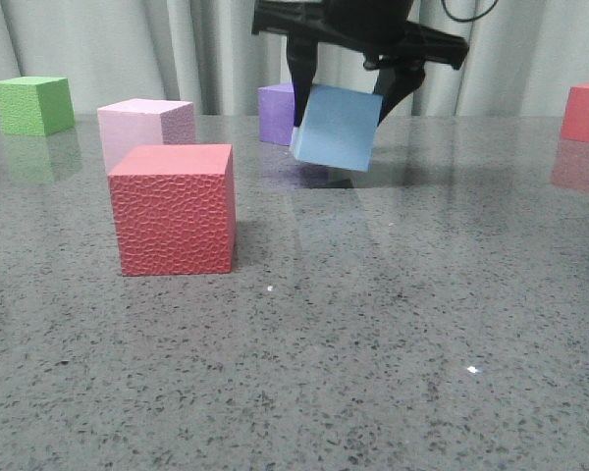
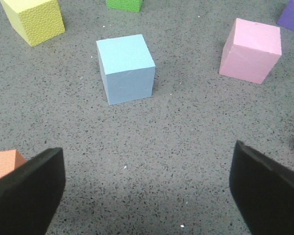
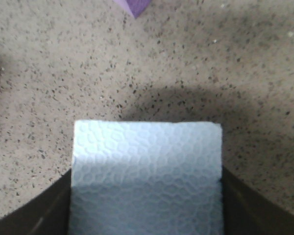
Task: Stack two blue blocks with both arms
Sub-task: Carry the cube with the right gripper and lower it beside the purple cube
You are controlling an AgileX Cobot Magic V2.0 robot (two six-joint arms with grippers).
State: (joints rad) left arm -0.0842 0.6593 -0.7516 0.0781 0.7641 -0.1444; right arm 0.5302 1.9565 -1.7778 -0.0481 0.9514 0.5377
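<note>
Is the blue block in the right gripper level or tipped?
Tipped: the blue block hangs skewed between the right gripper fingers, one corner lowest.

2 blue blocks, 2 red, 1 pink, 2 purple, 1 green, 1 yellow, perhaps 1 orange.

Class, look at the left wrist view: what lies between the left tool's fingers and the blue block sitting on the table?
Nothing: in the left wrist view only bare grey table lies between the open left tool and the blue block.
</note>
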